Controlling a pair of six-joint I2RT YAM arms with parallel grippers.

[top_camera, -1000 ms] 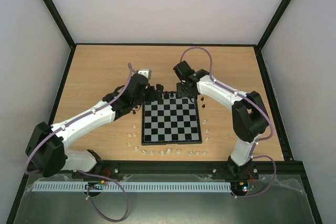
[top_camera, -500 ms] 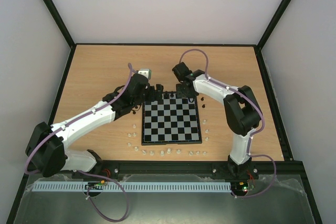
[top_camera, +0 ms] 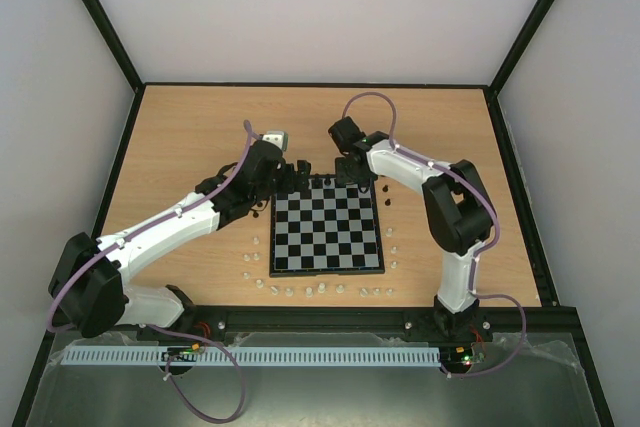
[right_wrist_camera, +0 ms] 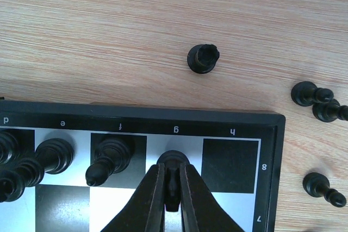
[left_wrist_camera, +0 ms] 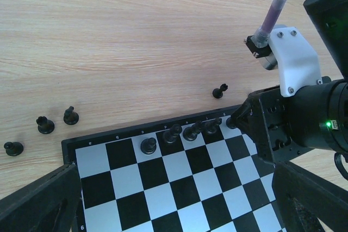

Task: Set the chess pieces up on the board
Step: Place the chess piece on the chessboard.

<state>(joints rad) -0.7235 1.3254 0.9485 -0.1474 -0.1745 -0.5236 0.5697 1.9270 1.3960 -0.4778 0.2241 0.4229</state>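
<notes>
Both arms reach forward and inward; one gripper is spread, the other clamped.
The left arm point(top_camera: 170, 222) extends diagonally forward-right, and the left gripper point(left_wrist_camera: 174, 188) has its jaws fully apart. The right arm point(top_camera: 455, 212) folds at the elbow. The right gripper point(right_wrist_camera: 172, 175) pinches a black chess piece point(right_wrist_camera: 173, 158).

this looks like a robotics lab test cell, not a home or a shop. a light wooden table point(top_camera: 200, 127) is boxed in by plain white walls point(top_camera: 320, 7) on a black frame point(top_camera: 100, 17). the left arm point(top_camera: 170, 222) and right arm point(top_camera: 455, 212) are bolted to a black rail point(top_camera: 330, 319) at its near edge. they trail purple cables point(left_wrist_camera: 278, 2), and a white slotted cable duct point(top_camera: 260, 356) runs in front. the board point(top_camera: 327, 230) and tiny chess pieces point(left_wrist_camera: 69, 116) are the working props.
</notes>
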